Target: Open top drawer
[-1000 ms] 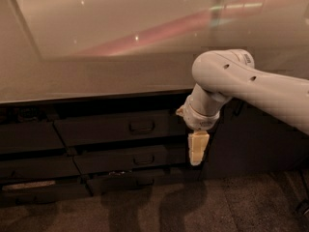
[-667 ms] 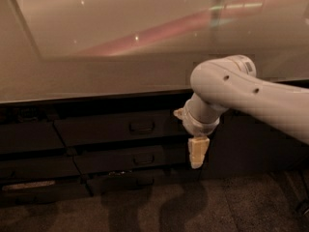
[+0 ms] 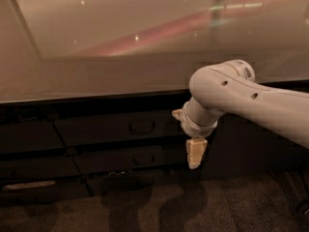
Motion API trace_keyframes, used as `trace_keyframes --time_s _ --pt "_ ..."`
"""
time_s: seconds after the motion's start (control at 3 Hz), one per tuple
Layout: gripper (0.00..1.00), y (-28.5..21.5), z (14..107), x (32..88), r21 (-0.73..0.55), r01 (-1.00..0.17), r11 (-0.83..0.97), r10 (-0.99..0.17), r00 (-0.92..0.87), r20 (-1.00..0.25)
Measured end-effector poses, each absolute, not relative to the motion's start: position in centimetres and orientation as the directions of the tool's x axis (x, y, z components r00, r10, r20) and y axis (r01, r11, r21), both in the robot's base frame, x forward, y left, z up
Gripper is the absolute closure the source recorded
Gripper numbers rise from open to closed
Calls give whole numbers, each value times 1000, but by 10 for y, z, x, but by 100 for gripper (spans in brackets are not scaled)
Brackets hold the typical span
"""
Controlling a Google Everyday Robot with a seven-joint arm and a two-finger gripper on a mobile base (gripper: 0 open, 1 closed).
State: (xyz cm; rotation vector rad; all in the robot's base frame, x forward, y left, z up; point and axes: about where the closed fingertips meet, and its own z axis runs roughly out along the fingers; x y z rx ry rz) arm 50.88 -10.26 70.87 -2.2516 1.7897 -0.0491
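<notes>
The top drawer point(image 3: 116, 127) is a wide dark front under the counter edge, with a small curved handle point(image 3: 141, 127) at its centre. It sits flush with the cabinet. My gripper point(image 3: 194, 154) hangs from the white arm to the right of the drawer front, its pale fingers pointing down. It is level with the second drawer, right of and below the handle, and touches nothing I can see.
A glossy pale countertop point(image 3: 125, 57) fills the upper half. A slimmer drawer point(image 3: 130, 159) with its own small handle lies below the top one, and a lower front point(image 3: 120, 182) beneath that. Dark cabinet fronts point(image 3: 29, 139) stand at left. The floor point(image 3: 145, 211) is dark.
The arm and gripper have shifted slightly to the left, toward the drawer. The drawers have not moved.
</notes>
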Motion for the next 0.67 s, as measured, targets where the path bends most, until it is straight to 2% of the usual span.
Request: trace_keyframes --time_s 0.67 --pt "0 -109 696 518 -179 -965 -190 -970 213 -118"
